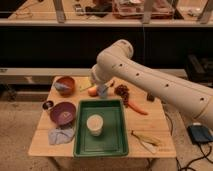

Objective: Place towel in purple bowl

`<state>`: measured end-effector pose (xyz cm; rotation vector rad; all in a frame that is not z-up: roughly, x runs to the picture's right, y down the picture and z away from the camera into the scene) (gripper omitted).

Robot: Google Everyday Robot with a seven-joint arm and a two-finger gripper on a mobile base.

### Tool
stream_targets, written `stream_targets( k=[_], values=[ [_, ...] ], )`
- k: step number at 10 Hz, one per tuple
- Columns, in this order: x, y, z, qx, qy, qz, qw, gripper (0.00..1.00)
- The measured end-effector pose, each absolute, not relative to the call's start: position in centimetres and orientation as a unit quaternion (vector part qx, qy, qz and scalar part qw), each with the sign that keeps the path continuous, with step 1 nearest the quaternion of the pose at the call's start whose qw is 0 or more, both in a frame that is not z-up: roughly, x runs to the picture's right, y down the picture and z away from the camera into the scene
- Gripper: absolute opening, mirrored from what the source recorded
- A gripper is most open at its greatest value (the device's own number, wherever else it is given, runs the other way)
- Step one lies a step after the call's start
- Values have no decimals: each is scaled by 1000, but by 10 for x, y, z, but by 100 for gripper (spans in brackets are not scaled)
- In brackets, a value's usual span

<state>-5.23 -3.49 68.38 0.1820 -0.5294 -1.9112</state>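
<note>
The towel, a rumpled pale grey-blue cloth, lies on the front left corner of the wooden table. Just behind it, touching or nearly so, sits the purple bowl, upright and holding no towel. My gripper hangs at the end of the big white arm over the back middle of the table. It is well to the right of and behind the bowl, beside an orange fruit. It looks open, and nothing is in it.
A green tray holds a white cup. A reddish-brown bowl stands at the back left and a tiny dark bowl at the left edge. To the right lie a dark cluster, a carrot and pale husks.
</note>
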Motion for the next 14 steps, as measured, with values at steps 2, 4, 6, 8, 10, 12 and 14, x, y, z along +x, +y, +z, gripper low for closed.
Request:
stream_targets(
  k=[2,4,6,8,10,12,14],
  values=[
    [-52,-36,684,79,-225,-806,542,80],
    [-61,-33,672,93,-235,-821,511,80],
    [-91,-15,653,110,-254,-850,448,80],
    [-137,13,636,102,-265,-879,383,80],
    [-171,44,638,65,-272,-897,343,80],
    [-191,83,661,24,-282,-902,325,80],
    [-209,113,681,-7,-300,-896,326,80]
  ],
)
